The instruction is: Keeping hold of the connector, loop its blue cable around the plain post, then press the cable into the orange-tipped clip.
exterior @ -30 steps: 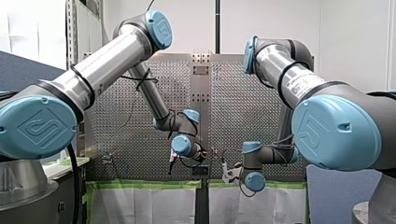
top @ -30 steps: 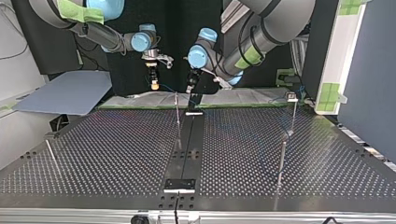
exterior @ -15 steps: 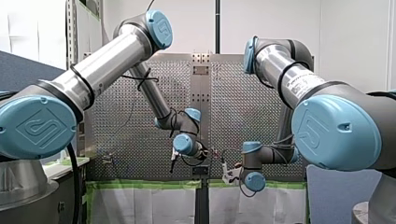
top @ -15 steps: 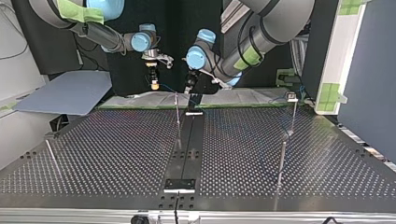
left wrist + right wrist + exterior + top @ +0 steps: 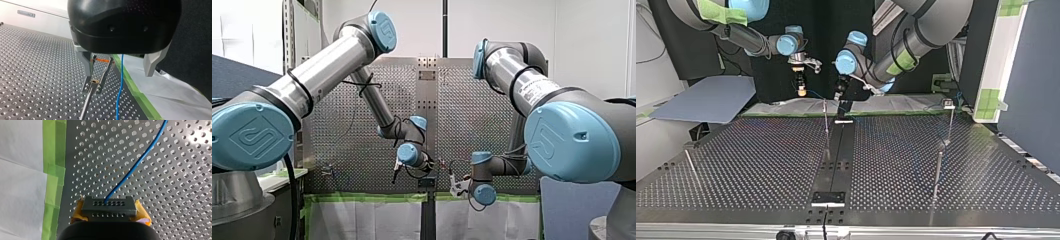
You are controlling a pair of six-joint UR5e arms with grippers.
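Behind the arms, from the front view: both sets of jaws low over the table [image 5: 339, 142], right jaws near the left jaws and a bit lower. Too small there to tell spread or pressed together.

From the top view: right jaws pointing down, yellow pads [image 5: 801, 91] showing. Left jaws just beside them.

From the left wrist view: left jaws spread wide, pinching nothing. Between them the blue cable [image 5: 120, 82], hanging down, touching neither side. Just under one finger [image 5: 87, 65], the orange-tipped clip [image 5: 95, 83], near the cable but apart from it.

From the right wrist view: right jaws pressed onto the connector [image 5: 108, 206], pinching it between the yellow pads. Straight ahead of them, the cable running off over the table.

Cannot tell if already looped round the plain post. Looks like time for the clip. To do it well: hold the connector tight and pull gently, so no slack. Slide the left jaws sideways until the cable sits over the clip's gap. Then push down softly and straight. Go slow, or risk bending the clip.
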